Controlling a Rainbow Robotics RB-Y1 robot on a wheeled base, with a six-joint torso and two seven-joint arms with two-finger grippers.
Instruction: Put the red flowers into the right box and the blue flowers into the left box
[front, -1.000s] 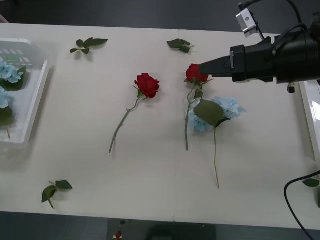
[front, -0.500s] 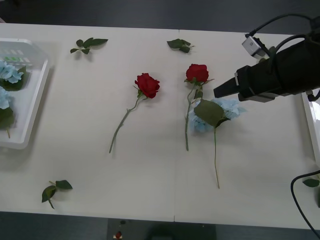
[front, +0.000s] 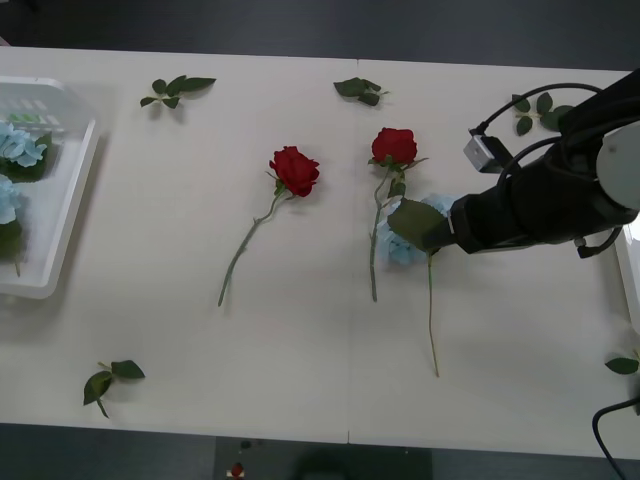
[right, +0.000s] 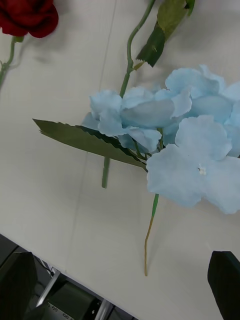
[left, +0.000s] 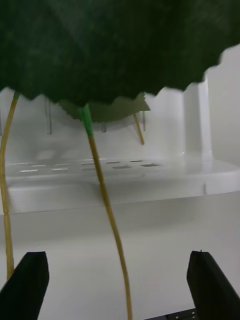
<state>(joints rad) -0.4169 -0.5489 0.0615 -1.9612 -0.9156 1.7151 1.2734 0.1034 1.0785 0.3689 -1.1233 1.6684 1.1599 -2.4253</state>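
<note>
The blue flower (front: 400, 243) lies right of centre on the table (front: 300, 330), beside a rose (front: 394, 146); a second rose (front: 295, 170) lies at centre. The right gripper (right: 120, 285) hangs over the blue bloom with its black fingers spread wide, holding nothing. The left gripper (left: 120, 285), also spread, sits at the bin (front: 60, 215), mid-left. The bloom looks light, soft and crushable; the thin stem below the head seems the safer hold.

Blue flower (front: 405, 245) half hidden behind right arm

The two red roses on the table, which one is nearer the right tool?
The right-hand rose, its stem running beside the blue flower where the right tool hovers; the other rose lies farther left.
</note>
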